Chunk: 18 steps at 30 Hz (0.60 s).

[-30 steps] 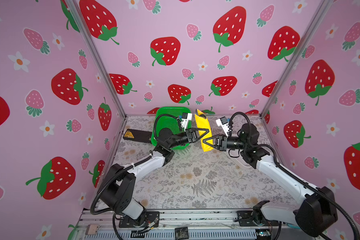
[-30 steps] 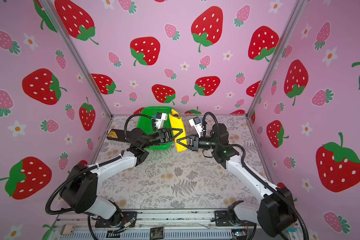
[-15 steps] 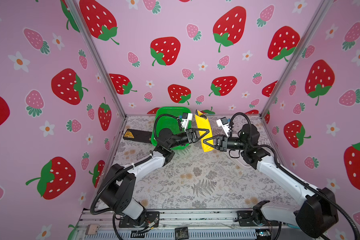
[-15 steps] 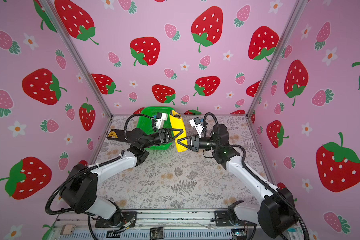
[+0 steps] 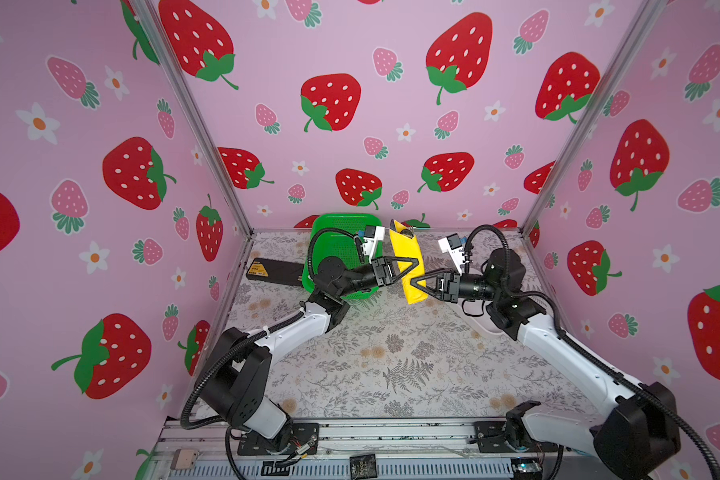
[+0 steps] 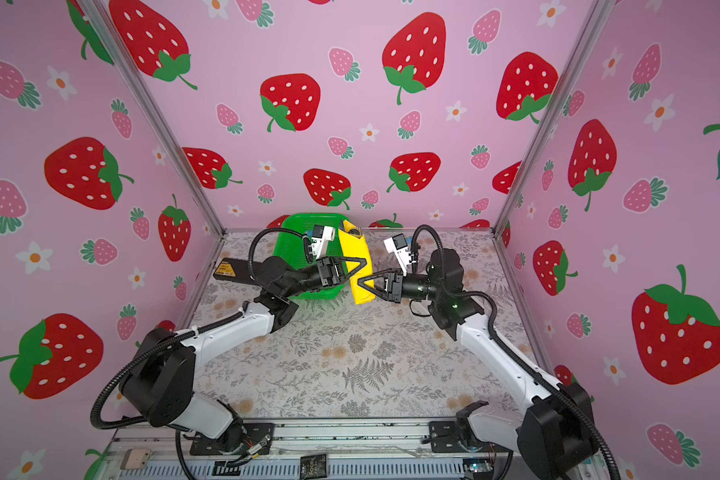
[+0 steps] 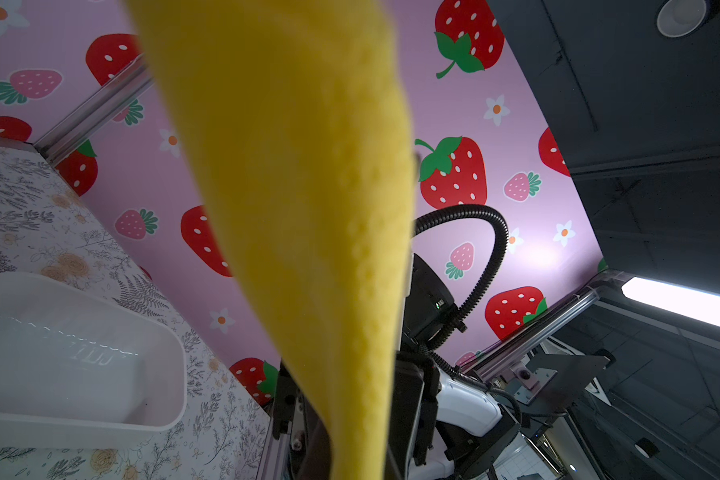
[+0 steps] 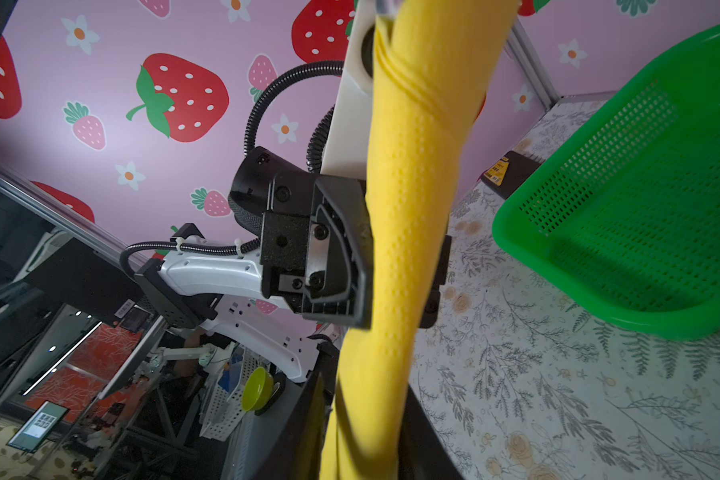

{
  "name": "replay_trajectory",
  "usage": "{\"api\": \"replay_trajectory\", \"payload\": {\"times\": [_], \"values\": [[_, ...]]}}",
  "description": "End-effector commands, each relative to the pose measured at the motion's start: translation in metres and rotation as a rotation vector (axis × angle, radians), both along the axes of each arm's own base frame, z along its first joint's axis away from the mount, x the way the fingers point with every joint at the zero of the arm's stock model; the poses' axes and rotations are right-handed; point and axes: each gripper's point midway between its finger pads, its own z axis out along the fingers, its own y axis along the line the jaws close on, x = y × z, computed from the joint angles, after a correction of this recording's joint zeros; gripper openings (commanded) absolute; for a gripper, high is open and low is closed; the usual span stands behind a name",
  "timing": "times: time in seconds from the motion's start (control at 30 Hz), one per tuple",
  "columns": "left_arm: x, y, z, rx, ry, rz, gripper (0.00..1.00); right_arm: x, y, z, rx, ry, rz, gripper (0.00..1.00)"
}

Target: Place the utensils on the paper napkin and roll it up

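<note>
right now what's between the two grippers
The rolled yellow paper napkin: the left gripper grips it from one side, the right gripper reaches it from the other. Both top views show this.

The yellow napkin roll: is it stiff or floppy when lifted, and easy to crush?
Probably fairly stiff: the napkin roll is straight in midair, neither end drooping. Likely crushable: it narrows where the left end effector clamps it.
</note>
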Motion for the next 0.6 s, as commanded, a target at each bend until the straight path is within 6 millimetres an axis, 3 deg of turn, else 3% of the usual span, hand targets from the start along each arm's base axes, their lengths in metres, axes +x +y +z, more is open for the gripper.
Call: {"api": "replay_trajectory", "payload": {"times": [0.0, 0.3, 0.57], "values": [[-0.007, 0.007, 0.035, -0.067, -0.087, -0.002, 0.00, -0.003, -0.016, 0.007, 0.014, -0.033, -0.026, 0.36], [-0.004, 0.006, 0.039, -0.082, -0.093, -0.004, 0.00, -0.010, -0.026, -0.021, -0.082, 0.016, -0.036, 0.36], [-0.005, 0.007, 0.040, -0.085, -0.095, -0.002, 0.00, -0.008, -0.025, -0.045, -0.150, 0.078, -0.029, 0.21]]}}
